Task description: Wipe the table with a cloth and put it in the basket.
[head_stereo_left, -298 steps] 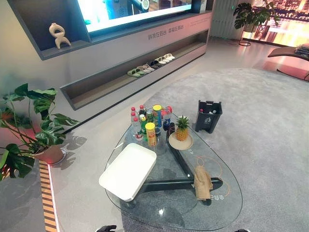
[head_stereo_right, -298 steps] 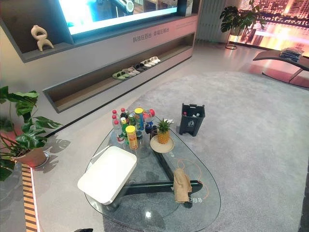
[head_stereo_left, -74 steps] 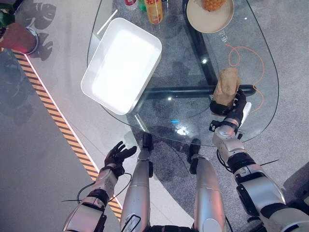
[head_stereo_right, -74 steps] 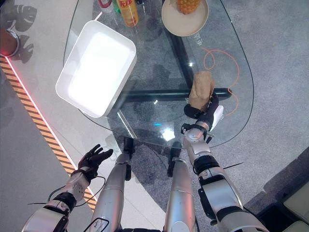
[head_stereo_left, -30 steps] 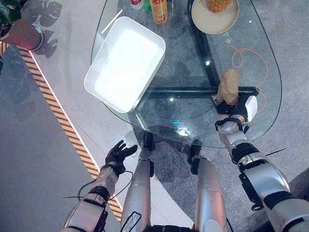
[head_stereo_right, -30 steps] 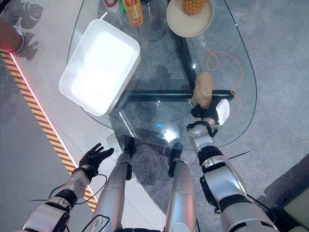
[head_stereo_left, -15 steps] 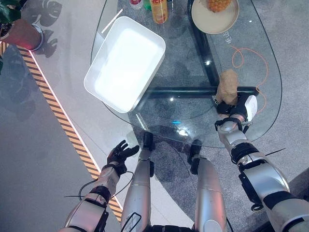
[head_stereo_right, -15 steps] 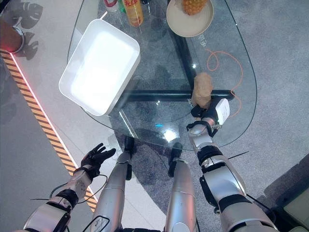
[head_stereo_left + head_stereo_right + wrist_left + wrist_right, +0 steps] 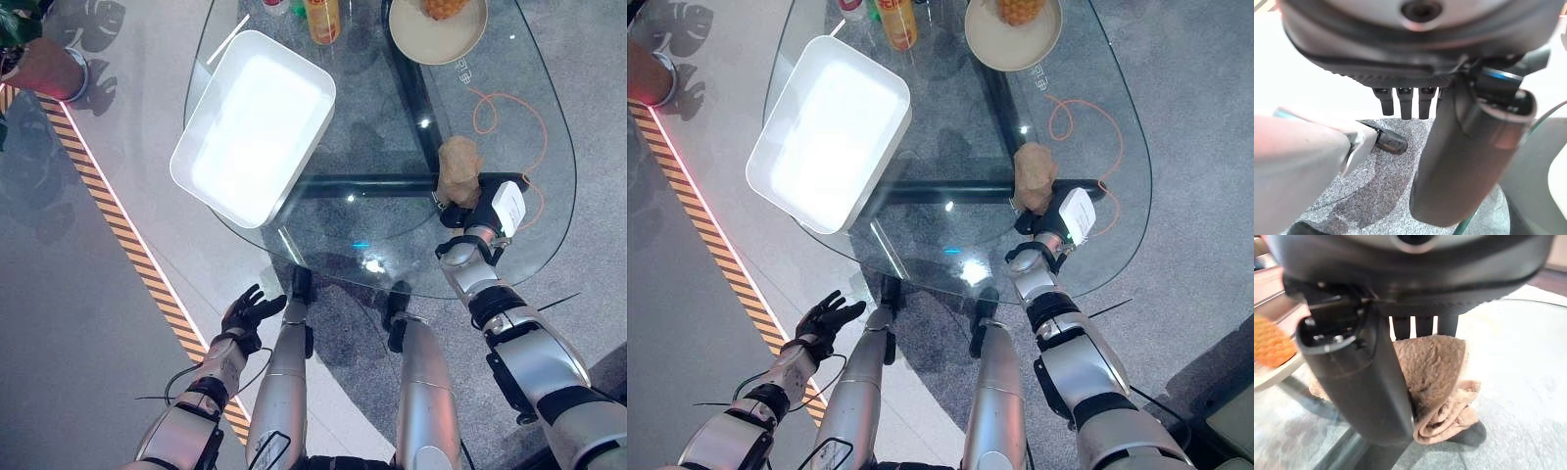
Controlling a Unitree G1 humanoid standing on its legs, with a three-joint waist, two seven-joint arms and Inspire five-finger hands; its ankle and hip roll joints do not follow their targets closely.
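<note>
A tan cloth sits bunched up on the glass table, over the dark frame bar on the right side. My right hand is at the cloth's near end. In the right wrist view the thumb and fingers pinch the cloth between them. The white rectangular basket lies on the table's left part, well apart from the cloth. My left hand hangs open below the table's near edge, over the floor.
A plate with a pineapple and some bottles stand at the table's far end. An orange cord loop lies on the glass right of the cloth. A potted plant stands on the floor at far left.
The camera has tilted down onto the table. My right hand has closed on the cloth's near end and the cloth has bunched up shorter. The left hand has moved down.
</note>
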